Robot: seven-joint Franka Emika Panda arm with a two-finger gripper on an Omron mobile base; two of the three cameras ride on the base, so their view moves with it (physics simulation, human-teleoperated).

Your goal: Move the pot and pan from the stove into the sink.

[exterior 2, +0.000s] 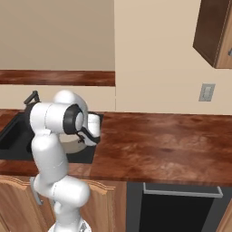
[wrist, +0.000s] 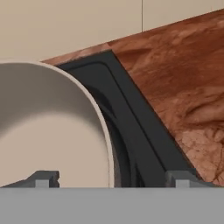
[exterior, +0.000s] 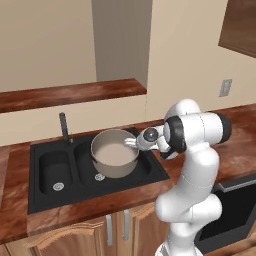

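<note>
Hand (wrist: 113, 178), fingertips (wrist: 43, 178) spread wide astride the pot (exterior: 115, 152) rim, one inside, one outside. Pot, pale interior empty, sits in the right basin of the black sink (exterior: 50, 187); left basin holds nothing. Reddish wood-grain worktop (exterior 2: 167, 145) surrounds; beige wall (exterior 2: 154, 54) behind, faucet (exterior: 63, 127) at far edge.

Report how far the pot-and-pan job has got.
Done: the pot sits in the right basin of the sink. In hand: the tool is open straddling the pot's rim, holding nothing. Left: the pan, which these views don't show; the stove is not visible either.
</note>
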